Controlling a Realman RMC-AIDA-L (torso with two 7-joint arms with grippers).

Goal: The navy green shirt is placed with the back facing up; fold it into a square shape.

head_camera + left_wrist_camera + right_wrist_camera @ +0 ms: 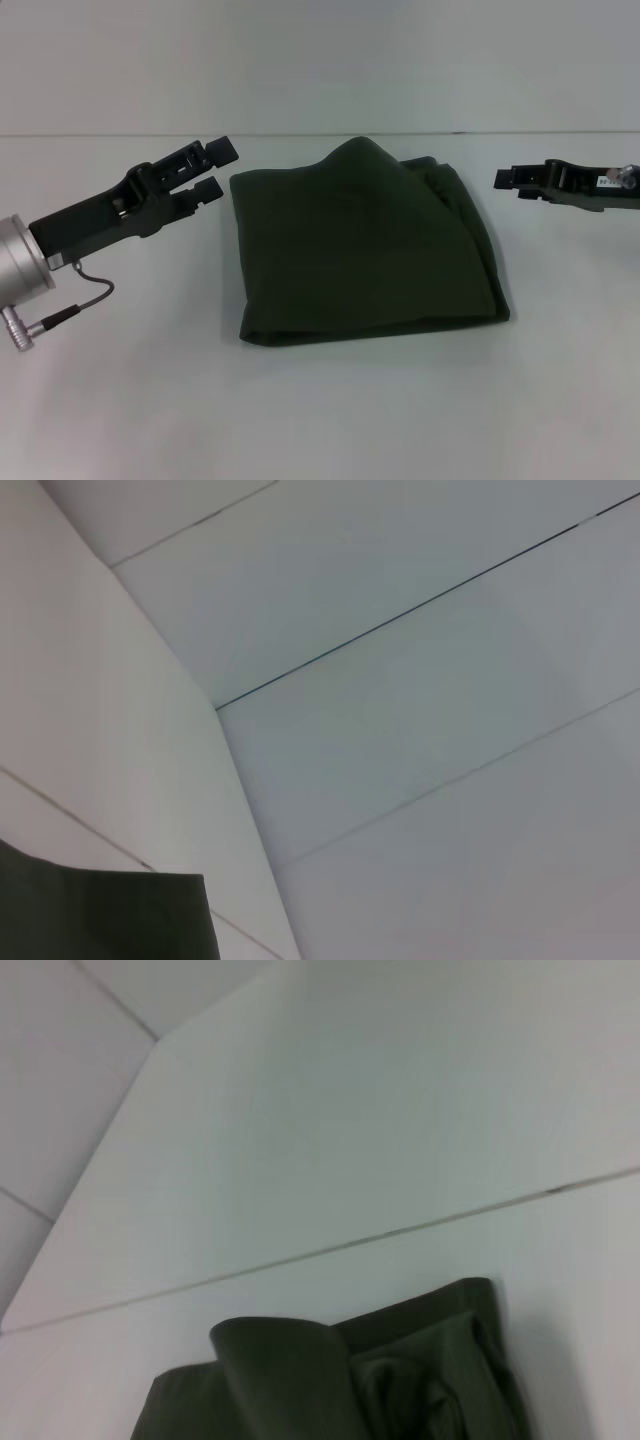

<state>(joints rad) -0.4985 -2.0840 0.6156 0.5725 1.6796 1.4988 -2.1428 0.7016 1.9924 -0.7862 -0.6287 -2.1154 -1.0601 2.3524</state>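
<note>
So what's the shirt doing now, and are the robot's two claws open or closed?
navy green shirt: folded into a rough square, plain side up, lying flat on the table, held by nothing.
left gripper: open, empty, beside the shirt.
right gripper: beside the shirt, empty.

The head camera looked forward and down from above the table (pixel 320 420), taking in the whole folded shirt (pixel 365 250) at mid-frame, the left gripper (pixel 212 170) beside its left edge and the right gripper (pixel 503 179) off its right. The left wrist camera sat low and close, aimed across the table toward the wall (pixel 400 600), catching only one shirt corner (pixel 110 915). The right wrist camera, equally low, faced the wall too and showed the shirt's bunched far edge (pixel 340 1380). All three views shared the shirt and the tabletop.
</note>
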